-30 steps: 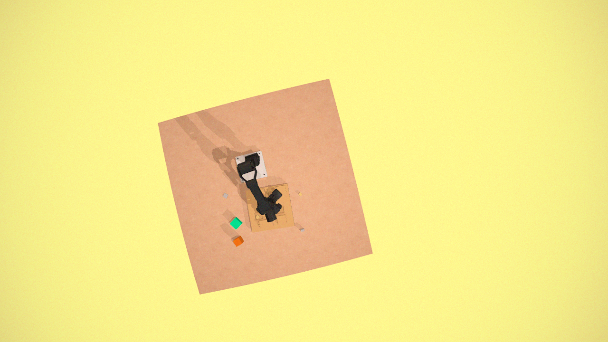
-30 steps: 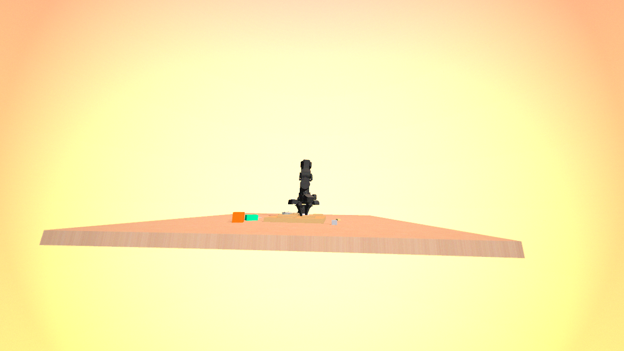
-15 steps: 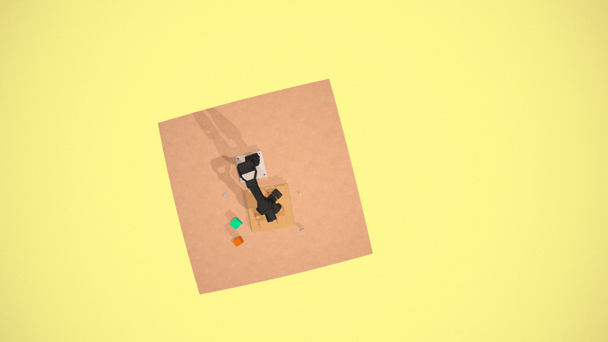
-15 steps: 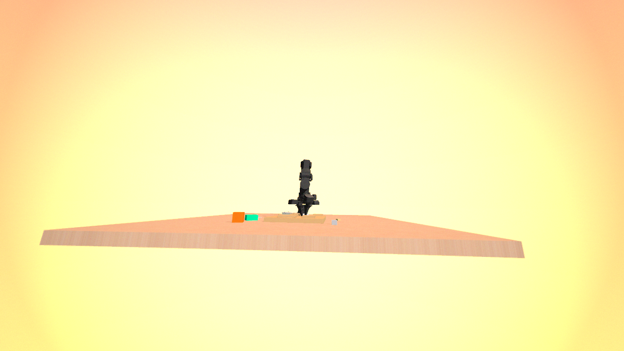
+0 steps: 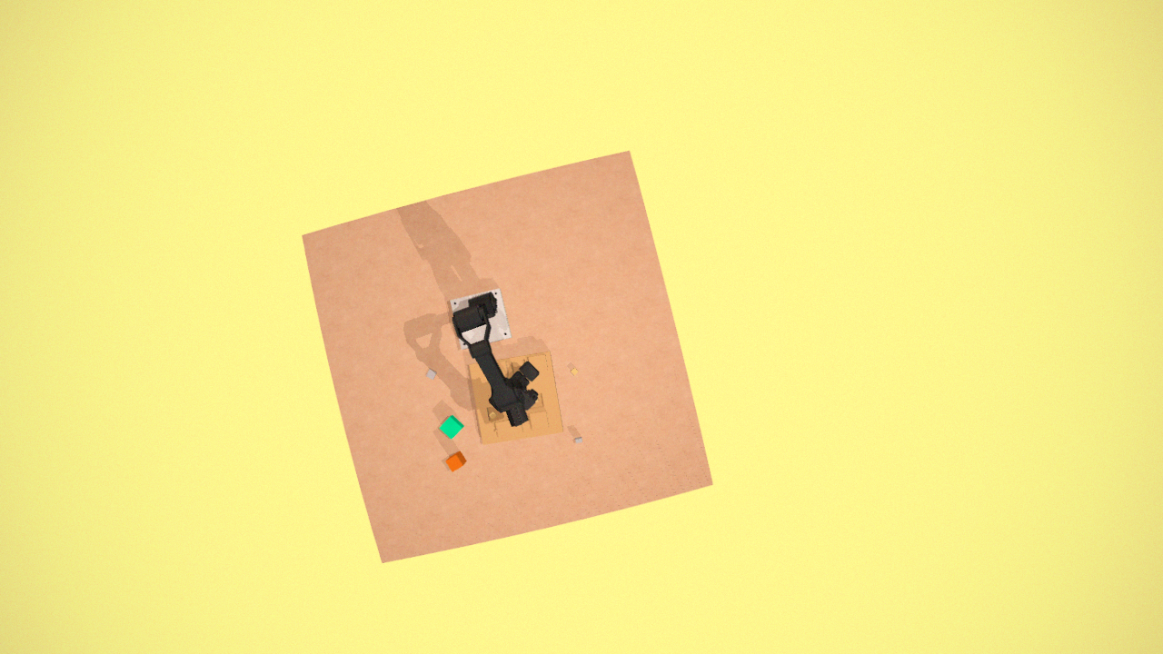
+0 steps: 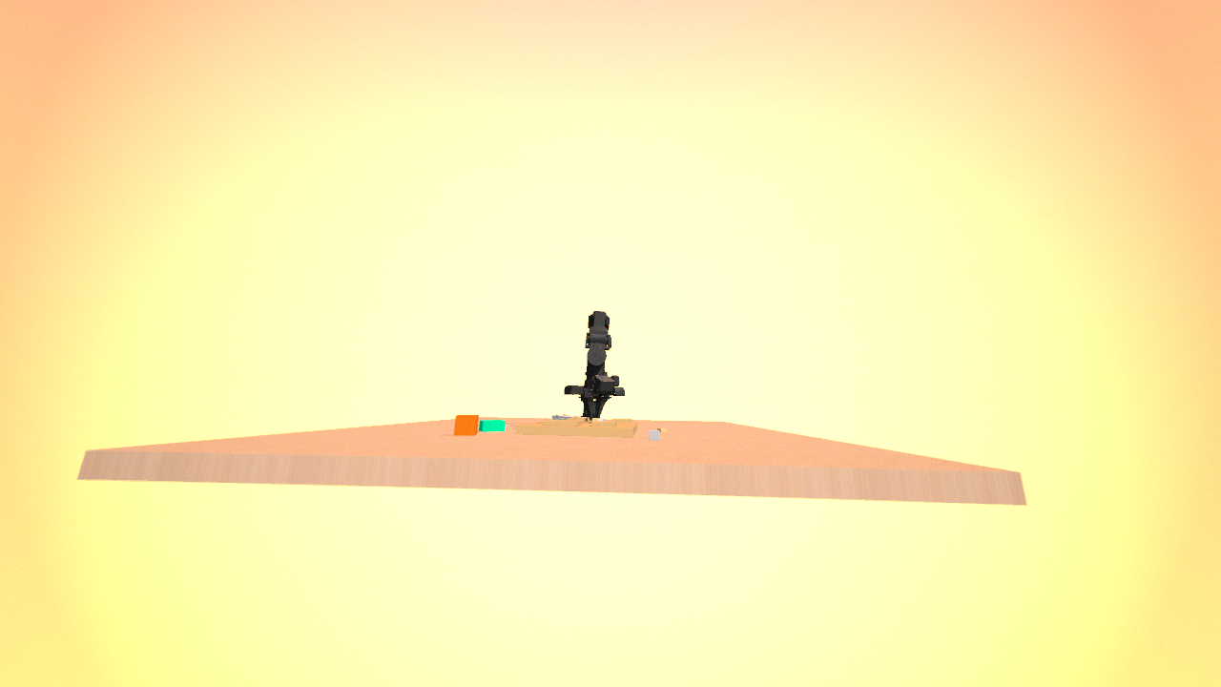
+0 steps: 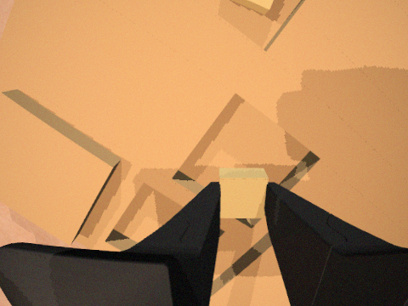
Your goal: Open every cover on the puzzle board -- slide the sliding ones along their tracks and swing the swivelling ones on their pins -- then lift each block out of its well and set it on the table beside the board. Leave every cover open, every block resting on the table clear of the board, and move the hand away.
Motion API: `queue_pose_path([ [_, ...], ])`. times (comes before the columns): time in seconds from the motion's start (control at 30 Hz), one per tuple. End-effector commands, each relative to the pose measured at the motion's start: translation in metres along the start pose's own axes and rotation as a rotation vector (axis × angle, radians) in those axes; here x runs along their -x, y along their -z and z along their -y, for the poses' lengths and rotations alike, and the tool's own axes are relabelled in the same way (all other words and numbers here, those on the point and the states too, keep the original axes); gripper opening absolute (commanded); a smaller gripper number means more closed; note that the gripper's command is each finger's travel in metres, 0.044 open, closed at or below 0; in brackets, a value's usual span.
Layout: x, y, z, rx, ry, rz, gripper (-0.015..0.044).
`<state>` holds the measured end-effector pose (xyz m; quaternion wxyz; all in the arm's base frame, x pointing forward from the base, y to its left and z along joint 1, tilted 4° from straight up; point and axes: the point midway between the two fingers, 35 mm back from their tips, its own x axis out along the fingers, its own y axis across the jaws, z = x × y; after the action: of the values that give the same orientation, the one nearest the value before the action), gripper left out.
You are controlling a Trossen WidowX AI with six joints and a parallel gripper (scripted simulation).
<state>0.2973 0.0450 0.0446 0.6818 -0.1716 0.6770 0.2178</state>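
My gripper (image 6: 591,417) (image 7: 241,191) is shut on a small pale-yellow block (image 7: 242,198), held over a square well in the puzzle board (image 5: 555,411) (image 6: 580,431) (image 7: 170,51). The well looks empty below the block, though the fingers hide part of it. The arm hides the held block in the top view. Another pale-yellow piece (image 5: 492,414) (image 7: 257,5) shows on the board; whether it is a block or a knob I cannot tell. Other slots and recessed edges show around the well. The arm hides several covers, so their state is unclear.
On the table (image 5: 634,325) (image 6: 341,448) are a green block (image 5: 451,427) (image 6: 491,425), an orange block (image 5: 454,461) (image 6: 465,425) and a small grey one (image 5: 431,373) left of the board. A small yellow block (image 5: 573,371) and a grey one (image 5: 578,440) (image 6: 654,435) lie right of it.
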Motion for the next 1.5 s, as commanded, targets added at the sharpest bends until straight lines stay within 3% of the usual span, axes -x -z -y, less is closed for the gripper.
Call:
queue_pose_path([
  [0.0,0.012,-0.004,0.001,0.003,0.009,0.021,0.0080],
  [1.47,0.079,-0.003,-0.002,0.001,0.007,0.018,0.0080],
])
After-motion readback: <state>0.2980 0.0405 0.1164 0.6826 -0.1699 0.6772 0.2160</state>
